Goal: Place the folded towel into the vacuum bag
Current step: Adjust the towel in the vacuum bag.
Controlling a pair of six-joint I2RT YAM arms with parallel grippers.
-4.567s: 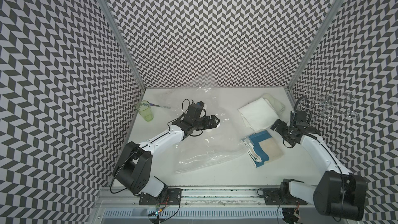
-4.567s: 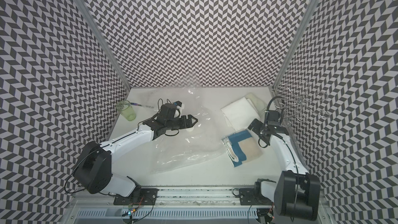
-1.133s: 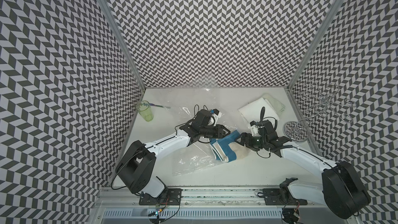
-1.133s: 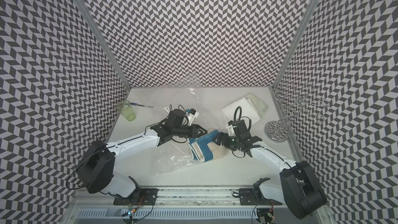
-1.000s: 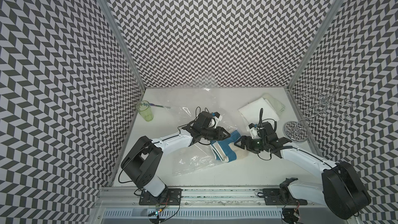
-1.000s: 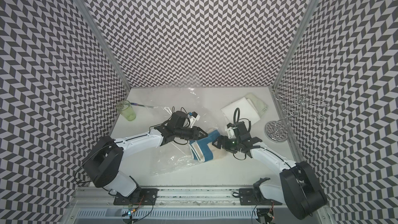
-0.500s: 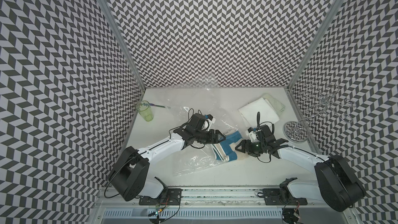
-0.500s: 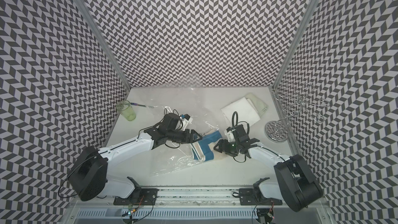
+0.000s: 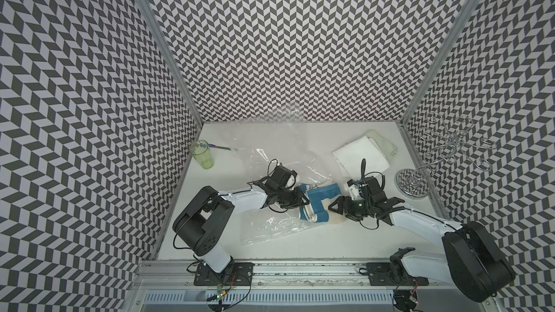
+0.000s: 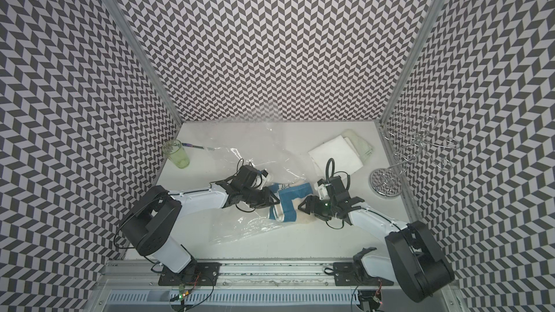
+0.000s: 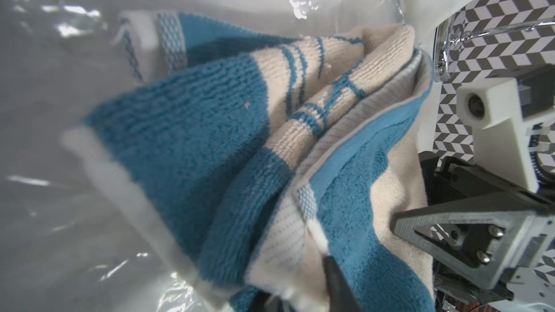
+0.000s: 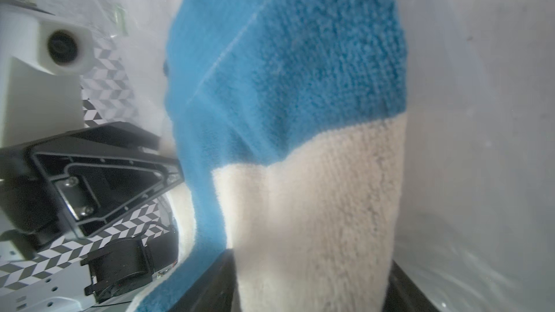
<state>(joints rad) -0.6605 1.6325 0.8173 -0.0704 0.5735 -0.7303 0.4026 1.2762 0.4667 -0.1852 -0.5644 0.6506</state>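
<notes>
The folded towel (image 9: pixel 318 202), blue and cream, lies mid-table at the mouth of the vacuum bag (image 9: pixel 270 226), a crinkly clear film spread under and behind it. In the left wrist view the towel's blurred white hem runs along its left edge, with the hazy film beyond. My left gripper (image 9: pixel 304 205) is shut on the towel's near hem, with cream cloth pinched between its dark fingers (image 11: pixel 336 283). My right gripper (image 9: pixel 334 205) is part open around the towel's cream end (image 12: pixel 315 205), which fills the gap between its jaws.
A green cup (image 9: pixel 201 155) with a thin stick beside it stands at the back left. White folded cloths (image 9: pixel 360 157) lie at the back right. A chrome wire stand (image 9: pixel 411 184) sits by the right wall. Both arms meet at the towel.
The right arm has carried the towel from the table's right side to the bag's mouth. In the last second the left gripper shut on the towel's end.
</notes>
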